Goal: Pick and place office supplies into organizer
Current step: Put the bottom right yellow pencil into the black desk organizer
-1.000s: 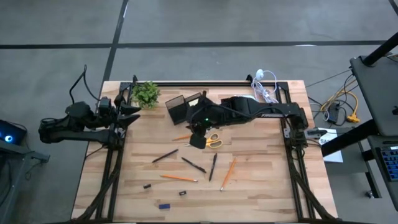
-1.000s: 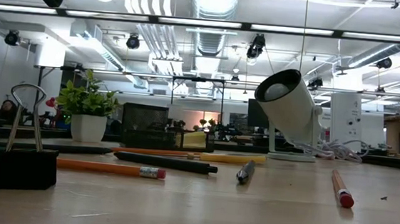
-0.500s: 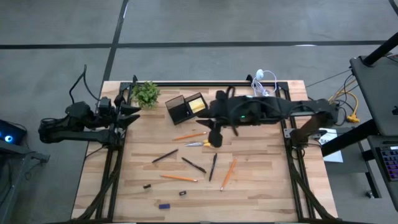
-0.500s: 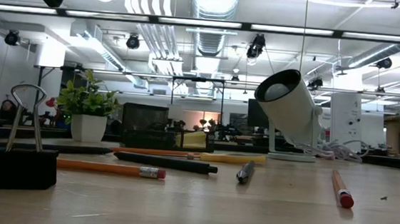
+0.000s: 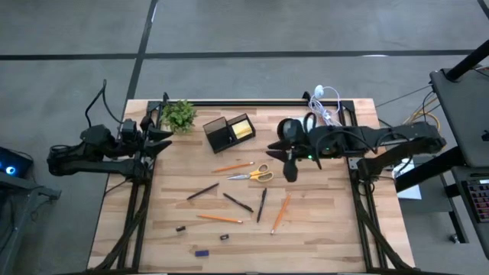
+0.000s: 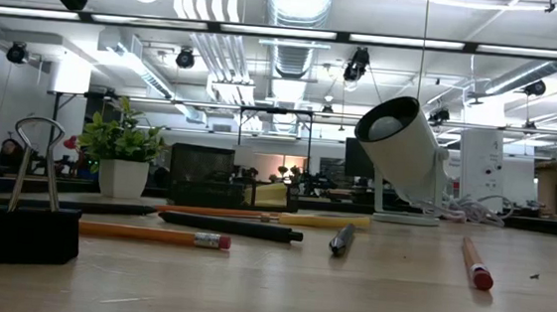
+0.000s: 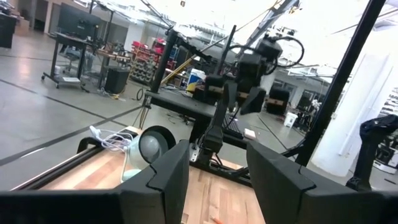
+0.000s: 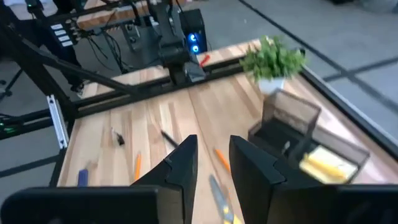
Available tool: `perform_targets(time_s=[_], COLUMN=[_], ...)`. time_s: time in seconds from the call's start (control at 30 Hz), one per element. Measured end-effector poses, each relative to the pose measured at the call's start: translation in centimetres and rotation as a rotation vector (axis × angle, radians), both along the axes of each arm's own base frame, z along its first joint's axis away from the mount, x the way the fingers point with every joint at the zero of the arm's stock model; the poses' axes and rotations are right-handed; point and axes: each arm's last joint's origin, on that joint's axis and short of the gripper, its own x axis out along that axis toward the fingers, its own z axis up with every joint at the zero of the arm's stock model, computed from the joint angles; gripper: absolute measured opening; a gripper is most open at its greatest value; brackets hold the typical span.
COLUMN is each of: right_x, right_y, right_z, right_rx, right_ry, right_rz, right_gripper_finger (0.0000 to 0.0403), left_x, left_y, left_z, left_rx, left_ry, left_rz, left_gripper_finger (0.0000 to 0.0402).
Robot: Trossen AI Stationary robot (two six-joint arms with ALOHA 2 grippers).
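Most supplies lie loose on the wooden bench; the yellow note block (image 5: 243,128) sits in the black mesh organizer (image 5: 228,131). The right tool (image 5: 289,171), fingers slightly apart and empty, draws away from the scissors (image 5: 254,175) with their slim metal blades. The left tool (image 5: 163,136) waits spread by the plant (image 5: 178,114).
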Motion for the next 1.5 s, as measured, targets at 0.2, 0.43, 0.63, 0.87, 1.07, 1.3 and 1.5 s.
perform_targets(time_s=[0.2,0.43,0.63,0.87,1.07,1.3,1.5], right_x=[-2.1,-3.5,-3.8,-3.3,-3.2,-3.8,-4.5], right_y=[-0.3,-0.5,-0.6,-0.3,0.1,0.3,0.3], right_z=[-1.9,-2.5,-3.5,-4.2,-4.3,-5.3,-6.2], right_rx=[0.053,0.058,0.031,-0.085,-0.185,-0.299,-0.396], right_ry=[0.024,-0.013,0.016,0.065,0.073,0.187,0.29], right_rz=[-0.018,-0.018,-0.01,0.132,0.334,0.486,0.612], right_gripper_finger=[0.0075,0.0082,0.009,0.0118,0.0148,0.0166,0.0172], left_x=[0.0,0.0,0.0,0.0,0.0,0.0,0.0], left_y=[0.1,0.1,0.2,0.2,0.2,0.2,0.3], left_z=[0.0,0.0,0.0,0.0,0.0,0.0,0.0], left_rx=[-0.004,-0.005,-0.007,-0.017,-0.035,-0.035,-0.038], left_ry=[0.0,0.001,0.001,-0.001,-0.004,-0.004,-0.004], left_rz=[0.031,0.038,0.053,0.059,0.075,0.075,0.106], left_gripper_finger=[0.0146,0.0146,0.0146,0.0146,0.0146,0.0146,0.0146])
